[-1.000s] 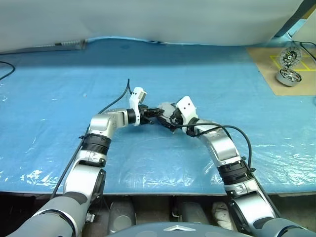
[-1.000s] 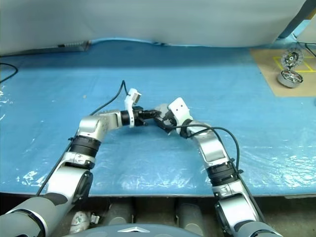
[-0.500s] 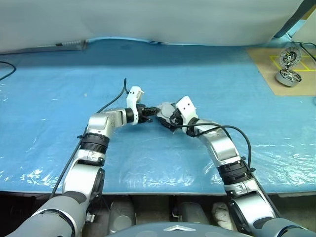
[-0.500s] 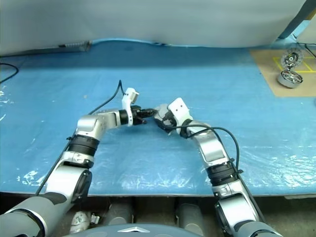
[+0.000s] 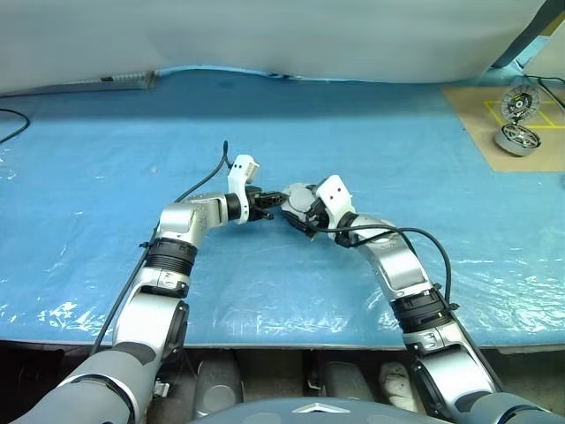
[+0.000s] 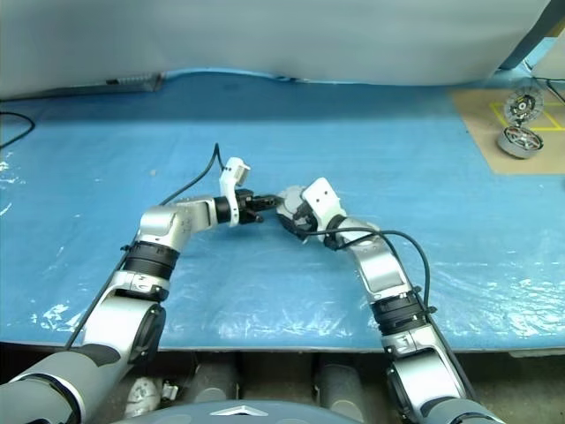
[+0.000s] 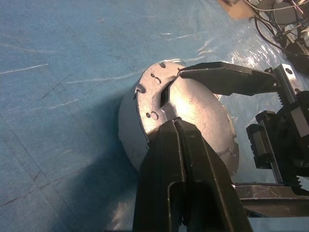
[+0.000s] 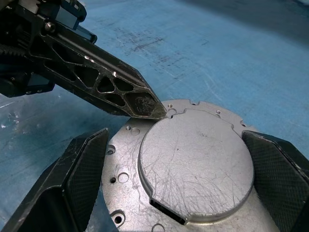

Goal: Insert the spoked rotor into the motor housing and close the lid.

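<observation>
Motor housing (image 8: 193,169), frame centre: clamped across its rim by right gripper (image 8: 178,183); left gripper (image 7: 175,126), fingers together, touching its back; contents hidden.

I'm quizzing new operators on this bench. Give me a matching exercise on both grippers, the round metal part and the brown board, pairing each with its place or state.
Things:
1. left gripper
2. right gripper
3. round metal part
4. brown board

Places or states:
A. at the table's far right
B. fingers shut, tips against the metal part
C. held between two wide-set fingers
D. clasping the metal part by its rim

Pairs: 1-B, 2-D, 3-C, 4-A
</observation>
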{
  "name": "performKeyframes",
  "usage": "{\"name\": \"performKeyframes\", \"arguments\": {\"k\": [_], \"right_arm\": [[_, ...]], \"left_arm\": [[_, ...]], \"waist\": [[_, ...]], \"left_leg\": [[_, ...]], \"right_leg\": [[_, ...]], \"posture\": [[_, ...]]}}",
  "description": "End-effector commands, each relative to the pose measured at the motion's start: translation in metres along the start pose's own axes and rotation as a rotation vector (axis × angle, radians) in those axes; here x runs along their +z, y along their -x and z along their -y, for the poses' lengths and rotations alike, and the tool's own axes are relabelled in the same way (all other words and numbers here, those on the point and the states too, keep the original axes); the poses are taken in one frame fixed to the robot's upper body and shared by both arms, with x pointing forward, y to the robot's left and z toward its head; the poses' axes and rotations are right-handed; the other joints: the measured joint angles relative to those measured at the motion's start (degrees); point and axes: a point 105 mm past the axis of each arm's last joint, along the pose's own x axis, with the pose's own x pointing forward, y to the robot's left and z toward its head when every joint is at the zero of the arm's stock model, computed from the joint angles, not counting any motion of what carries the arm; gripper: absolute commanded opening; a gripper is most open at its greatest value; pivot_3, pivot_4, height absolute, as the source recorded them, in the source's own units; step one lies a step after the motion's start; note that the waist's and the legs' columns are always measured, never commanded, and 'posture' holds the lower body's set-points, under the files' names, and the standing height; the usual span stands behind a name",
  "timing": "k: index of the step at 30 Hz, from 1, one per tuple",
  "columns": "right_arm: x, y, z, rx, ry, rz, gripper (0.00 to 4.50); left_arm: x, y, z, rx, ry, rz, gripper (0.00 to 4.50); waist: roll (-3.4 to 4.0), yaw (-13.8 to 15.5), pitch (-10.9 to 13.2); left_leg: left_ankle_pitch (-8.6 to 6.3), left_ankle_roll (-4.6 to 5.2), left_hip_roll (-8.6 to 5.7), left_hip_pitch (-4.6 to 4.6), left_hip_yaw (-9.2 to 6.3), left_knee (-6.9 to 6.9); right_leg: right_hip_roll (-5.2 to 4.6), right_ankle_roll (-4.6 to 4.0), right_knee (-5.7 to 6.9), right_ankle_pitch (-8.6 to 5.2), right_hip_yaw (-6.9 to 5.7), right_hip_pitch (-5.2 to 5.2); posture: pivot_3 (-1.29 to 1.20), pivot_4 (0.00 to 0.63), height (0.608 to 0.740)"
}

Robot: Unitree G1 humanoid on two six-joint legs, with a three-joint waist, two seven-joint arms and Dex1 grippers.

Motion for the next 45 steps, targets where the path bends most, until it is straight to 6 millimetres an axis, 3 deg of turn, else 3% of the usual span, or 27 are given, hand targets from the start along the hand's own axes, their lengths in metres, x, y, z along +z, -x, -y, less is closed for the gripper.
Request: {"name": "performKeyframes", "arguments": {"k": [1,8,15,18,26,28,30,32,37,45], "right_arm": [[-0.011,-0.003,-0.007,0.017,-0.008,-0.030,4.49],[-0.003,-0.002,-0.015,0.065,-0.003,0.016,4.49],[-0.001,-0.005,-0.005,0.003,0.057,0.022,4.49],[0.003,-0.005,-0.014,0.053,0.076,0.053,4.49],[0.014,-0.005,-0.007,-0.014,0.159,0.121,4.49],[0.003,-0.008,0.003,-0.061,0.160,0.050,4.49],[0.002,-0.008,-0.006,0.002,0.008,0.043,4.49],[0.014,-0.007,-0.014,0.058,-0.129,0.093,4.49],[0.014,-0.009,-0.003,0.008,-0.302,0.049,4.49],[0.011,-0.006,-0.020,0.077,0.032,0.053,4.49]], "left_arm": [[-0.005,-0.001,0.002,-0.005,-0.003,-0.016,0.00],[-0.006,-0.001,0.001,-0.004,-0.004,-0.019,0.00],[-0.006,-0.001,0.001,-0.004,-0.008,-0.023,0.00],[-0.007,0.000,0.001,-0.004,-0.010,-0.026,0.00],[-0.009,0.000,0.000,-0.002,-0.010,-0.035,0.00],[-0.010,0.000,0.000,-0.002,-0.009,-0.036,0.00],[-0.010,0.000,0.001,-0.002,-0.008,-0.037,0.00],[-0.011,-0.001,0.001,-0.005,-0.008,-0.038,0.00],[-0.012,-0.001,0.002,-0.009,-0.007,-0.040,0.00],[-0.012,-0.001,0.003,-0.010,-0.004,-0.039,0.00]], "waist": [[0.00,0.0,0.0],[0.00,0.0,0.0],[0.00,0.0,0.0],[0.00,0.0,0.0],[0.00,0.0,0.0],[0.00,0.0,0.0],[0.00,0.0,0.0],[0.00,0.0,0.0],[0.00,-0.2,0.0],[0.00,0.0,0.0]], "left_leg": [[0.00,0.00,0.00,0.00,0.00,0.00],[0.00,0.00,0.00,0.00,0.00,0.03],[0.00,0.00,0.00,0.00,0.00,0.03],[0.00,0.00,0.01,-0.01,0.00,0.08],[0.00,0.01,0.01,-0.03,0.00,0.12],[0.00,0.01,0.01,-0.04,0.00,0.13],[0.00,0.01,0.01,-0.02,0.01,0.13],[0.00,0.01,0.01,-0.02,0.00,0.14],[0.00,0.01,0.03,0.01,0.00,0.05],[0.00,0.00,0.02,-0.02,0.01,0.01]], "right_leg": [[0.00,0.00,0.00,0.00,0.00,0.00],[0.00,0.00,0.00,0.00,0.00,0.00],[0.00,0.00,0.00,0.00,0.00,0.00],[0.00,0.00,0.00,0.00,0.00,0.00],[-0.01,0.00,0.00,0.00,0.00,-0.01],[-0.01,0.00,0.00,0.00,0.00,-0.01],[-0.01,0.00,0.02,0.00,0.01,-0.01],[-0.01,0.00,0.02,0.00,0.01,0.00],[0.02,-0.01,-0.01,-0.01,0.00,-0.01],[0.00,0.00,-0.05,-0.01,-0.01,-0.03]], "posture": [[0.00,0.150,0.740],[0.00,0.150,0.740],[0.00,0.150,0.740],[0.00,0.150,0.740],[0.00,0.150,0.740],[0.00,0.150,0.740],[0.00,0.150,0.740],[0.00,0.150,0.740],[0.00,0.150,0.740],[0.00,0.150,0.740]]}}
